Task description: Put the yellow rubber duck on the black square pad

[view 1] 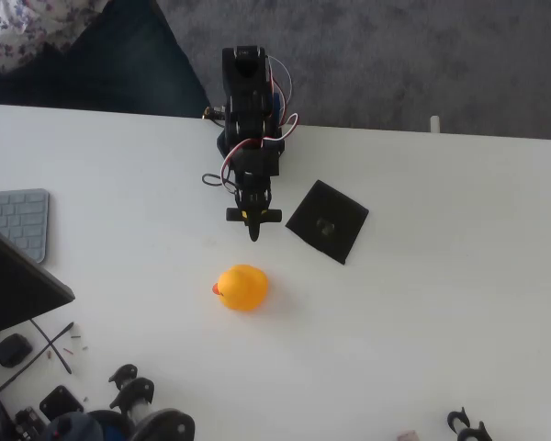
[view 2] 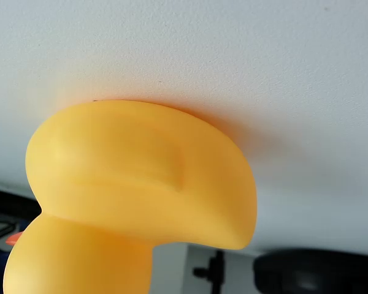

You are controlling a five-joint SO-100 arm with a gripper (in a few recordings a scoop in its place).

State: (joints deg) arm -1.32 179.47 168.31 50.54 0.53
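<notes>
The yellow rubber duck (view 1: 242,288) sits on the white table (view 1: 441,322) near the middle, its red-orange beak pointing left in the overhead view. The wrist view shows the duck (view 2: 141,190) very close, on the white surface. The black square pad (view 1: 327,221) lies flat and turned like a diamond, up and to the right of the duck, with a small mark at its centre. My gripper (view 1: 253,230) hangs from the black arm at the table's far edge, above the duck and left of the pad. Its fingers come to one narrow tip with nothing between them.
A dark slanted slab (view 1: 14,285) and a grey keyboard (view 1: 18,220) lie at the left edge. Black parts and tools (view 1: 119,404) clutter the lower left corner, and a small black piece (view 1: 468,424) sits at the lower right. A person's sleeve (view 1: 28,32) shows at the top left.
</notes>
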